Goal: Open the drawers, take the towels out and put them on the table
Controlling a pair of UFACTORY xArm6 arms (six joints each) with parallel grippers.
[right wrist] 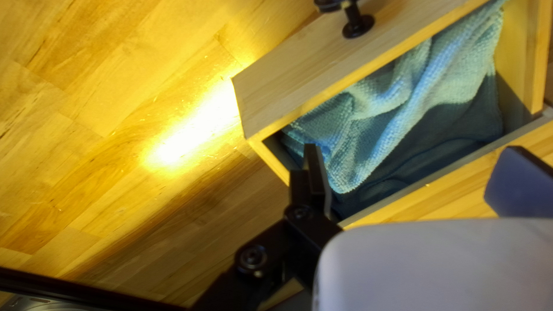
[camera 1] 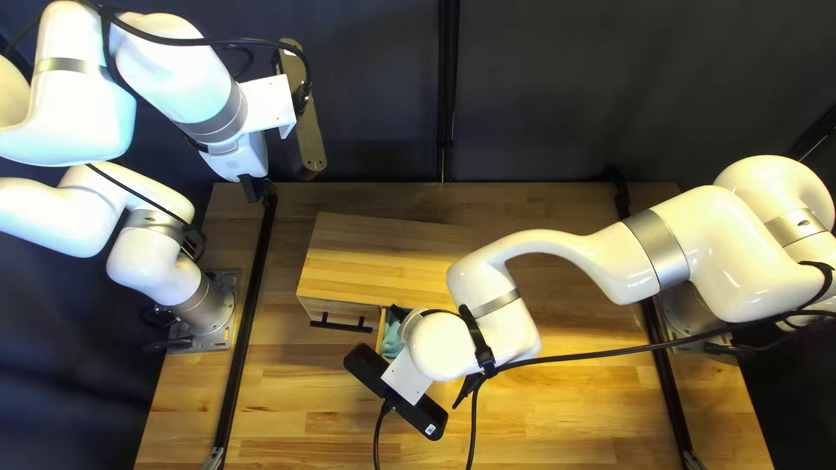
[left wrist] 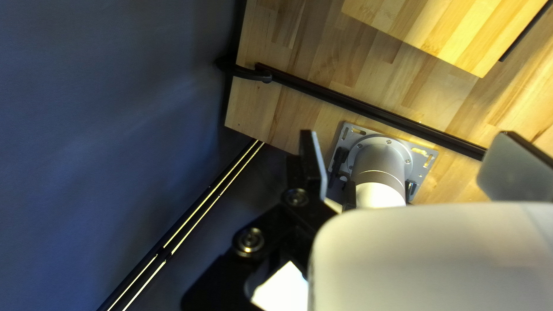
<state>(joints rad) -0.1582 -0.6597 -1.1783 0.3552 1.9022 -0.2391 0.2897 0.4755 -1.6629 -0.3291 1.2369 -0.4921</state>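
The limp, light towel (right wrist: 389, 108) likely pinches best at its raised fold, just ahead of the wide-open right pincer (right wrist: 410, 151).

A dark, plain fabric curtain (camera 1: 620, 78) hangs behind the far edge of the wooden table (camera 1: 555, 418), and a slim black upright pole (camera 1: 447, 78) stands against it near the middle. Two narrow black rails lie on the tabletop from far edge to near edge: one (camera 1: 250, 287) at the left of the top left view, the other (camera 1: 677, 411) at the right. In the left wrist view the left rail (left wrist: 367, 110) crosses the wood, and beyond the table's corner two thin pale lines (left wrist: 184, 224) run side by side over dark floor
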